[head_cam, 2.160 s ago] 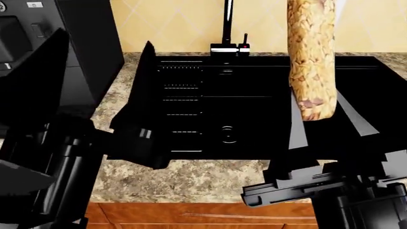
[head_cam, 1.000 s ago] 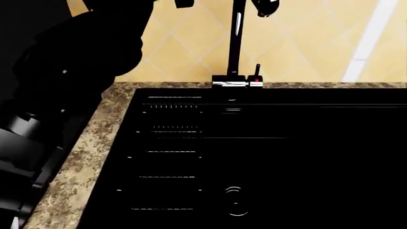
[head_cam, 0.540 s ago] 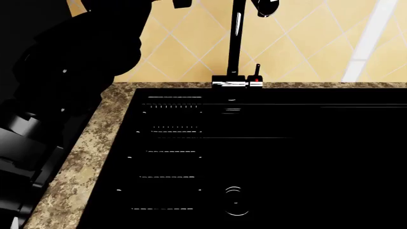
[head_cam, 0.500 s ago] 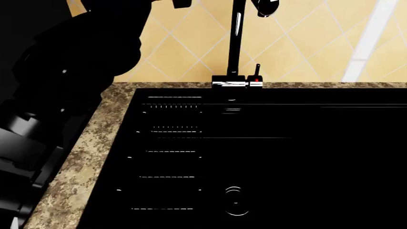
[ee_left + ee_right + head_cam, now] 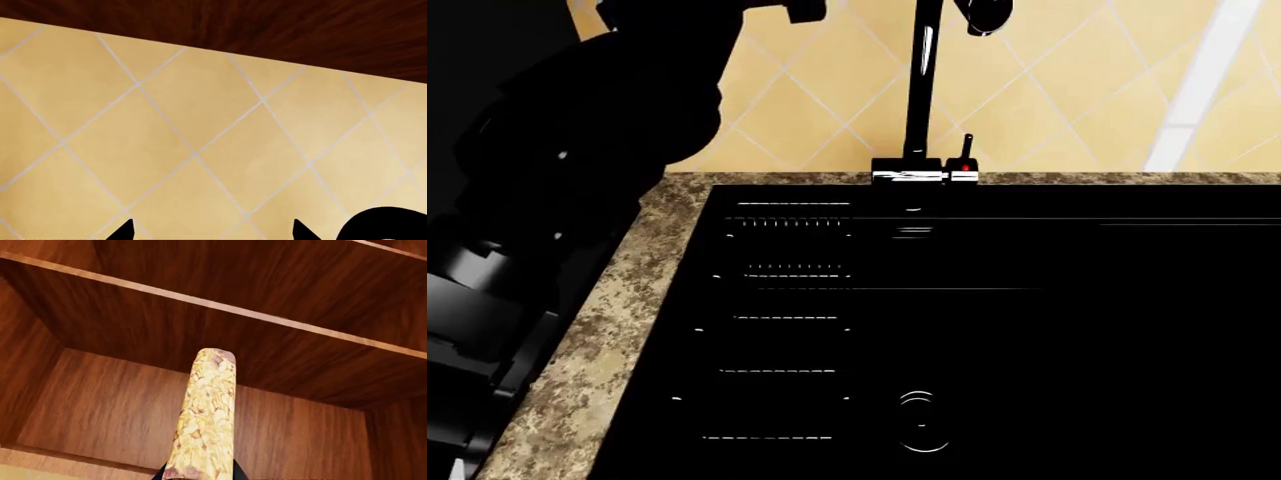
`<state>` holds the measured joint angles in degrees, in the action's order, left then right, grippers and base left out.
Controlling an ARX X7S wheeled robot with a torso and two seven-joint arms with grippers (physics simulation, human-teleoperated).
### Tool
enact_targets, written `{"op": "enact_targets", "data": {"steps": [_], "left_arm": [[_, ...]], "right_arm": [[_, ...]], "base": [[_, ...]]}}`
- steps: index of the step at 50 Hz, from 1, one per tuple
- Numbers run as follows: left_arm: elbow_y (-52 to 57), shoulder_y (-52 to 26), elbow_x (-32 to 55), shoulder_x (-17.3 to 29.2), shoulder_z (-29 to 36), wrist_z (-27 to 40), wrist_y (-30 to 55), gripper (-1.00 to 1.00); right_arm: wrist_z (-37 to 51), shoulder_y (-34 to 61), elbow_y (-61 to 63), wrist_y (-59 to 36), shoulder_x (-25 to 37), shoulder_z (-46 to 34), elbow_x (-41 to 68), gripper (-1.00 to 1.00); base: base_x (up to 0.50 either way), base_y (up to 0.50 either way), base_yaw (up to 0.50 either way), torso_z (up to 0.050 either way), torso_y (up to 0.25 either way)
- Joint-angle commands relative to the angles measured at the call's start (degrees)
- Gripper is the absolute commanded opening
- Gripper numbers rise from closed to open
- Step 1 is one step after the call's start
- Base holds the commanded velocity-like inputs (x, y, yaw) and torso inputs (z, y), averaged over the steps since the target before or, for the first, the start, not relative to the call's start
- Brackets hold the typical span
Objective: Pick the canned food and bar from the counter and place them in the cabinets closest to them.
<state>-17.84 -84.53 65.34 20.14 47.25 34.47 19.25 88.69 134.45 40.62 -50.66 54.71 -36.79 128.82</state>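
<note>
In the right wrist view my right gripper (image 5: 198,475) is shut on the tan speckled bar (image 5: 203,415), which points into an open orange-brown wooden cabinet (image 5: 133,405) below a shelf board (image 5: 220,305). The bar's far end hangs in the opening, apart from the back wall. In the left wrist view my left gripper (image 5: 213,232) is open and empty, its two black fingertips (image 5: 125,231) wide apart, facing the tan tiled wall (image 5: 193,140). The left arm (image 5: 574,150) fills the head view's left. The canned food is out of view. The speckled counter (image 5: 601,330) shows beside the sink.
A black sink (image 5: 961,330) takes up most of the head view, with a black faucet (image 5: 924,90) at its back edge against the tiled wall. A dark wooden cabinet underside (image 5: 267,35) runs above the tiles in the left wrist view.
Over the last second nothing has visibly moved. Earlier the head view was lower and showed the bar held upright in the right gripper over the sink; now it is out of that view.
</note>
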Motion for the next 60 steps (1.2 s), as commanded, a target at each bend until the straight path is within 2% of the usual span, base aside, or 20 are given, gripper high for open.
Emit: {"op": "enact_targets", "data": {"steps": [1,14,24,33,42,60], "left_arm": [[0.3,0.3,0.1,0.2,-0.1,0.2,0.0,1.0],[0.8,0.4,0.7,0.6,-0.5,0.3,0.1,1.0],[1.3,0.4,0.9,0.9,-0.6,0.4,0.2,1.0],[1.4,0.6,0.9,1.0,-0.6,0.2,0.2,1.0],[1.5,0.5,0.5,1.3,-0.4,0.1,0.3,1.0],[1.2,0.9,0.2,1.2,-0.3,0.0,0.0,1.0]], "right_arm": [[1.3,0.5,-11.8,-7.5,-6.5,4.2,2.0,-1.0],[1.3,0.5,-39.5,-21.3,-18.7,5.7,0.9,-1.0],[1.3,0.6,-58.3,-39.3,-30.2,18.2,-13.3,-1.0],[1.3,0.6,-67.1,-39.3,-32.3,15.0,-13.6,-1.0],[0.9,0.5,-77.5,-39.3,-30.7,5.5,-8.5,-1.0],[-13.3,-0.4,-80.1,-38.6,-27.9,-5.8,-16.1,-1.0]], "base": [[0.0,0.0,0.0,0.0,0.0],[0.0,0.0,0.0,0.0,0.0],[0.0,0.0,0.0,0.0,0.0],[0.0,0.0,0.0,0.0,0.0],[0.0,0.0,0.0,0.0,0.0],[0.0,0.0,0.0,0.0,0.0]]}}
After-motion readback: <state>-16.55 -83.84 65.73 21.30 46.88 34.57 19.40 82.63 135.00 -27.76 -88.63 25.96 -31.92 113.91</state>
